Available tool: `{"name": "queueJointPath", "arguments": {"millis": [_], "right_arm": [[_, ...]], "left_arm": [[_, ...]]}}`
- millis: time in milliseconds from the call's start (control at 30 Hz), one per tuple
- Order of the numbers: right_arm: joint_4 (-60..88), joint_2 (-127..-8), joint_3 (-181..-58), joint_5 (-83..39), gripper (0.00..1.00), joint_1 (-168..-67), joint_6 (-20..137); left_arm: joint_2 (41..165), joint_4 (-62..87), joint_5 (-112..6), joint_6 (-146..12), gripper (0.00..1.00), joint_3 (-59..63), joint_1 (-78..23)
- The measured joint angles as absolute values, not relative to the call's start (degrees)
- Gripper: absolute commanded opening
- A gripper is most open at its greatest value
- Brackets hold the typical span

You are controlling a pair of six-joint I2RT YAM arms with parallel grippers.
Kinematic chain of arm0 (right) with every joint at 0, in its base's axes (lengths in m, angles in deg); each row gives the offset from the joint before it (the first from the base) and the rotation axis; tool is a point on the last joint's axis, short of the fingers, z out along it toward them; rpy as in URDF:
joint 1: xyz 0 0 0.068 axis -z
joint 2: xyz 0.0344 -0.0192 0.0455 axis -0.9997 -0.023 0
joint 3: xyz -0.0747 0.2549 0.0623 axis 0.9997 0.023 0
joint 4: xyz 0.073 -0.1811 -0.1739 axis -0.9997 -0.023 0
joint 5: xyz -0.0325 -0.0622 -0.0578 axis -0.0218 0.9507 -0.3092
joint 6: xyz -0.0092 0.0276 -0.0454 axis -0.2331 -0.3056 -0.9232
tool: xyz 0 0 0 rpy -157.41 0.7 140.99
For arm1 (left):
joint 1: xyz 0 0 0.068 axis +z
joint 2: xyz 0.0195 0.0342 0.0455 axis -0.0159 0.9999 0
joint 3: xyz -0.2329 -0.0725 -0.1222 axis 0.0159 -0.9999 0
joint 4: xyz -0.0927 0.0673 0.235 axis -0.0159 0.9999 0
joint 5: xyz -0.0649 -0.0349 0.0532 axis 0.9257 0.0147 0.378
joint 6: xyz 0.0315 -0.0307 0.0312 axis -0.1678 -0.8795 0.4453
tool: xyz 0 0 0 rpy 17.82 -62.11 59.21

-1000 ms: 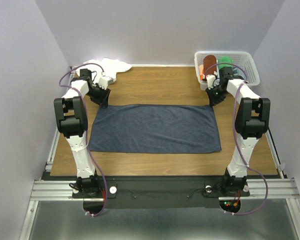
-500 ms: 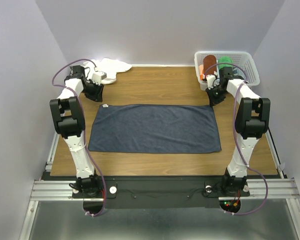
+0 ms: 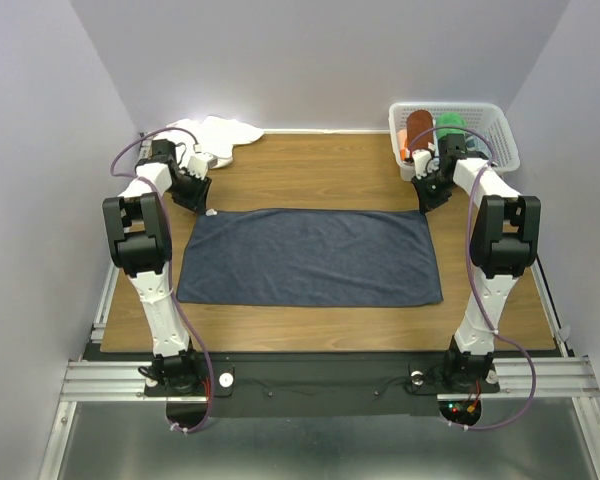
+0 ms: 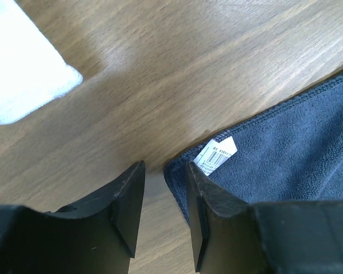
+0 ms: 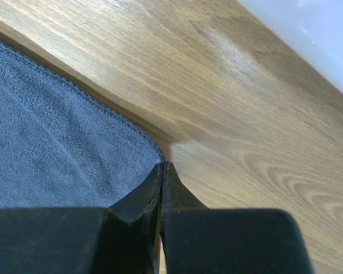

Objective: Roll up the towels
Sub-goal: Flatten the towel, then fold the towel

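- The blue-grey towel [image 3: 310,257] lies spread flat as a wide rectangle in the middle of the wooden table [image 3: 310,170]. It is a soft cloth with a fine looped pile and a stitched hem along its edges.
- A small white printed label [image 4: 215,155] sticks out at the towel's far left corner, lying on the cloth beside the hem.
- The left gripper [image 4: 164,168] hangs low over that same corner. Its two black, wedge-shaped fingers stand apart with bare wood showing between them, and the hem of the corner lies just by the right-hand finger.
- The right gripper [image 5: 163,165] sits at the blue-grey towel's far right corner. Its black fingers are pressed together to a thin seam, with their tips at the rounded corner. Whether any cloth is pinched between them cannot be told.
- The white towel [image 3: 215,133] lies beyond the blue-grey towel's far left corner, a crumpled heap at the back edge of the table, apart from the dark cloth.
- Beyond the far right corner stands a white plastic lattice basket [image 3: 495,135]. In it are a rust-brown towel [image 3: 418,125] and a bright green towel [image 3: 450,125], both rolled.
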State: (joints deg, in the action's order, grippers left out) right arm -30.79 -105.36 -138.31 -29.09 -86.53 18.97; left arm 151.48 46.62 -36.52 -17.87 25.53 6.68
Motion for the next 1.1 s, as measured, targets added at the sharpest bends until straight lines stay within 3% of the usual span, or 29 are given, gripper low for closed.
{"name": "queueJointPath", "arguments": {"millis": [367, 1100], "right_arm": [[-30.86, -105.36, -138.49, -28.33, 0.01, -86.53, 19.01], [-30.94, -105.21, -145.64, -27.65, 0.01, -86.44, 19.47]], "left_arm": [[151.48, 44.52, -38.69, -17.81, 0.0, 25.09, 5.94], [148.24, 43.34, -31.91, -20.76, 0.0, 27.8, 8.78]]}}
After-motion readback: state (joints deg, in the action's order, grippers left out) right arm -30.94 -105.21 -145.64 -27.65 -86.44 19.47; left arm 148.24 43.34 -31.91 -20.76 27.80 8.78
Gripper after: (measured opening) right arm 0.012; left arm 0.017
